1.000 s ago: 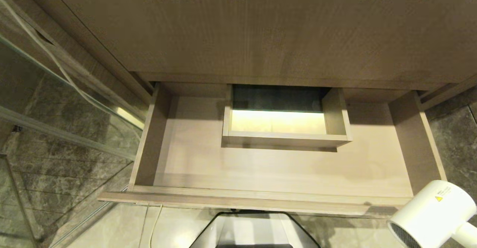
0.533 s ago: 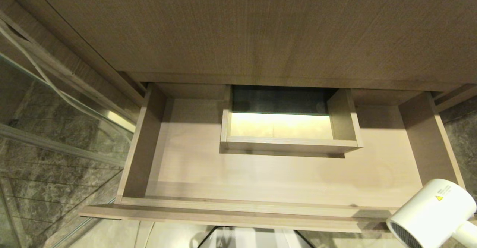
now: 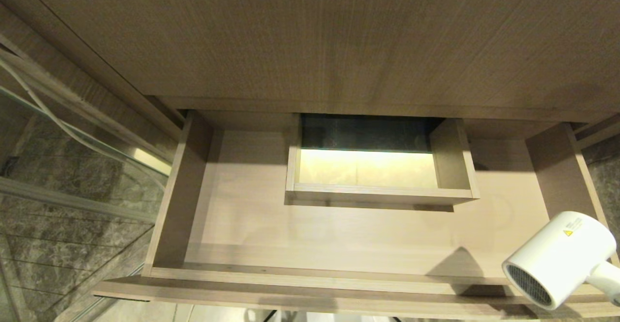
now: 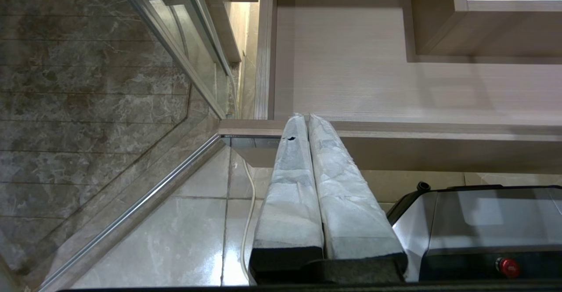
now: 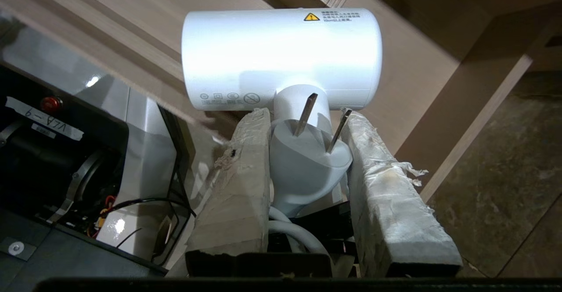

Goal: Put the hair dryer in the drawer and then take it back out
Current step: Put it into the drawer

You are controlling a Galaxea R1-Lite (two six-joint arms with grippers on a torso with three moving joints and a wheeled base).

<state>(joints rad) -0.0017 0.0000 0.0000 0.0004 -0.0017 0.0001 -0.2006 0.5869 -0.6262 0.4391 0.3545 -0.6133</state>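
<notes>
Right gripper (image 5: 303, 125) fingers clamp hair dryer (image 3: 557, 259) handle plus plug, lower right of frame. Clear the drawer (image 3: 339, 283) front lip, then lower. Left gripper (image 4: 307, 120) fingers closed, idle.

Pale tape-wrapped fingers (image 5: 237, 186), black mounts, silver-black base (image 4: 474, 221), red button (image 4: 509, 266)

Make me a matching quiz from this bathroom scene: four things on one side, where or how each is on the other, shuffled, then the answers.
Things
1. hair dryer
2. drawer
3. left gripper
4. plug

States
A. pulled open, nothing lying on its floor
B. shut, holding nothing, by the drawer's front edge
C. held by its handle over the drawer's front right corner
D. tucked between the right gripper's fingers beside the handle, prongs pointing toward the barrel

Pairs: 1-C, 2-A, 3-B, 4-D
</notes>
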